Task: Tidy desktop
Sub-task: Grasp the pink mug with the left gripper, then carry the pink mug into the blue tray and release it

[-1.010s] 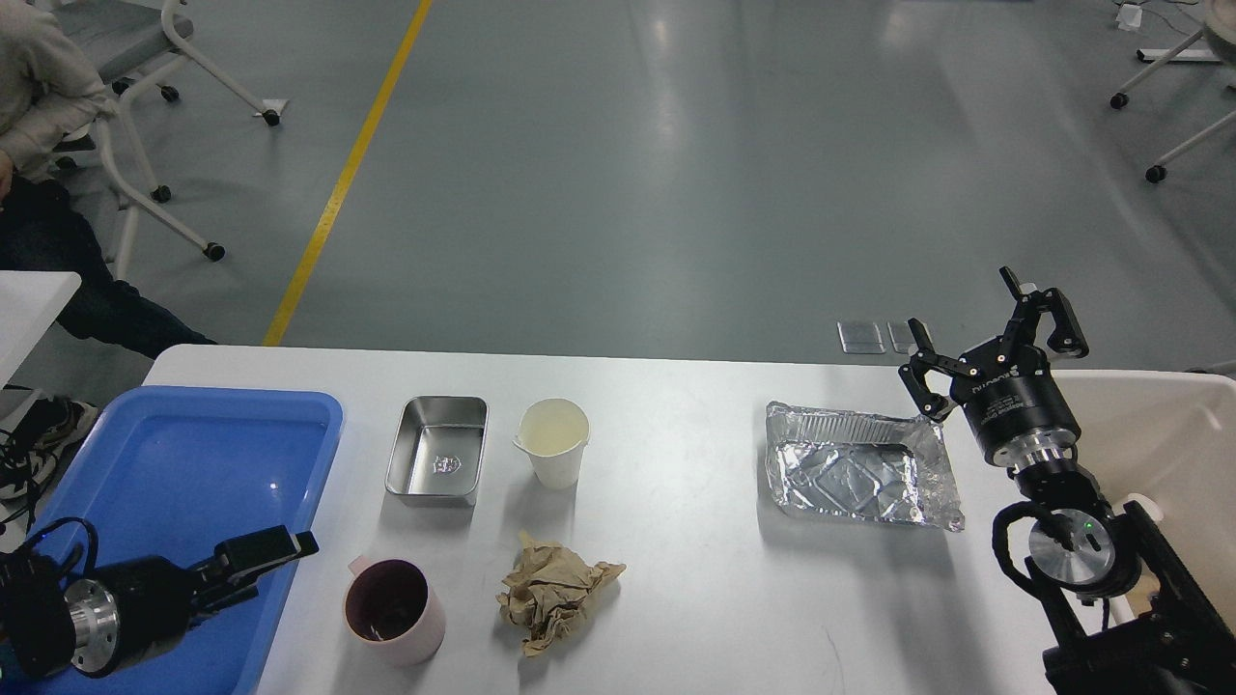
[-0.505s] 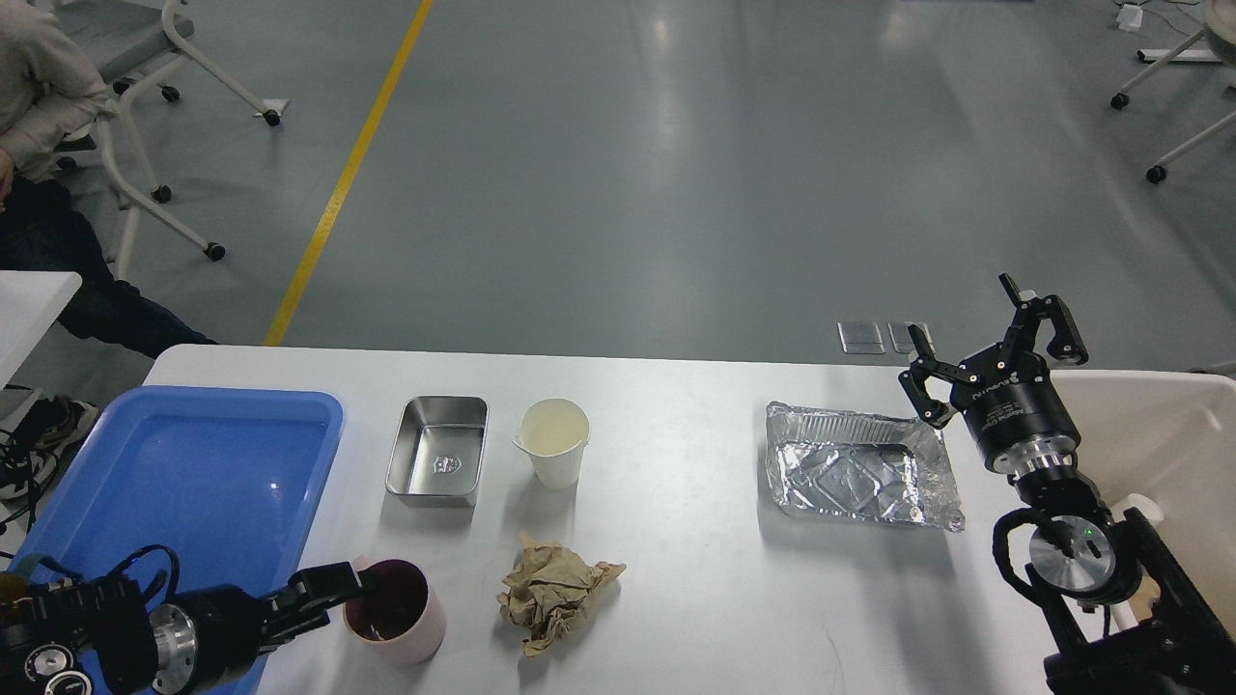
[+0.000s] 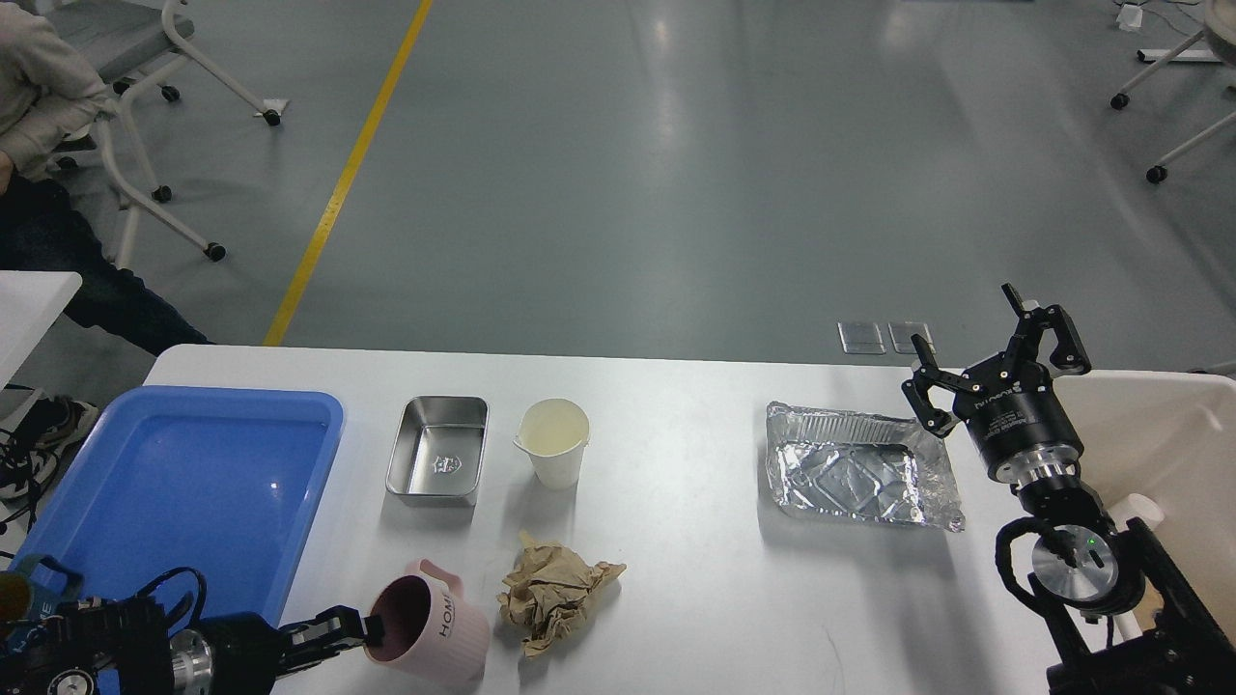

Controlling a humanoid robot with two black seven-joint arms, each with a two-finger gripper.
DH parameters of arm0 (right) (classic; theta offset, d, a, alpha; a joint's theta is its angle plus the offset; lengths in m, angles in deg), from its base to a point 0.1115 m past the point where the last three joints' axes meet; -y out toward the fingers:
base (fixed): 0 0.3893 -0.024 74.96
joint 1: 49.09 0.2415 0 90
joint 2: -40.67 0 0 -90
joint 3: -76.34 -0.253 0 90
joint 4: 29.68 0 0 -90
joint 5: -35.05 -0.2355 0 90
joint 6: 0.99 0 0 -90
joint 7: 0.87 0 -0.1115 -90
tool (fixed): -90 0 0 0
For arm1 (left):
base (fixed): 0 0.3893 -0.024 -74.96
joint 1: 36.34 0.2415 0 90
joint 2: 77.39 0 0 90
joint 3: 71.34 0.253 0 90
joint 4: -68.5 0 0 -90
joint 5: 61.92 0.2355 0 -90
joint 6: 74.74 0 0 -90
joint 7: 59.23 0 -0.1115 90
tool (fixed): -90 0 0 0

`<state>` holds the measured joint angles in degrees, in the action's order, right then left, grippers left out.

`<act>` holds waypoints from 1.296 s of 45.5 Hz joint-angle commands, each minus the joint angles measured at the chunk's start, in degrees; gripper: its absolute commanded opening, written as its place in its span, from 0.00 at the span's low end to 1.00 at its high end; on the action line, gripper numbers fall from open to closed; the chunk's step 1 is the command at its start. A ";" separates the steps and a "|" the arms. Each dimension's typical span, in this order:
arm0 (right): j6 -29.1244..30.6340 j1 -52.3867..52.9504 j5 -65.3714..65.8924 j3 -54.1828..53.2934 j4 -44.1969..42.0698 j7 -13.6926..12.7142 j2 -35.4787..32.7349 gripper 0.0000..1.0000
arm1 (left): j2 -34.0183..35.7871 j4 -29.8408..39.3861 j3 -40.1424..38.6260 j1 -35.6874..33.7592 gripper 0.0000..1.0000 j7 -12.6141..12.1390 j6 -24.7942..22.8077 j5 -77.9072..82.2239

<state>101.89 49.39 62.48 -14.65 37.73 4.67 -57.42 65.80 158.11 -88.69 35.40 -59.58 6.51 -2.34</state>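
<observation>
the counter (image 3: 695, 579) fills the lower view, six things on it. at 7 o'clock the left end effector (image 3: 362, 632) pinches the rim of the pink mug (image 3: 430, 623), tipping it, probably to carry it to the blue tray (image 3: 193, 483) at 9. at 3 o'clock the right end effector (image 3: 995, 362) hangs wide, empty, beside one foil tray (image 3: 859, 473). one steel tin (image 3: 436, 449), one paper cup (image 3: 553, 440), one paper wad (image 3: 555, 591).
</observation>
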 commanded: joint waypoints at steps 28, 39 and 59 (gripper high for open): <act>-0.49 0.92 0.00 0.20 0.00 0.00 0.88 1.00 | 9.99 5.04 0.38 -3.09 0.00 2.37 1.10 -0.78; -0.49 0.84 0.00 0.29 0.00 0.00 1.06 1.00 | 22.91 9.45 0.29 -6.17 0.00 2.20 0.92 -0.69; -0.41 0.84 0.00 0.38 -0.09 -0.09 0.53 1.00 | 38.22 6.73 0.47 -5.91 0.00 4.22 1.80 -2.54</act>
<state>101.48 50.24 62.47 -14.31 37.74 4.67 -56.68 103.97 166.98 -88.66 29.37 -54.91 8.16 -4.35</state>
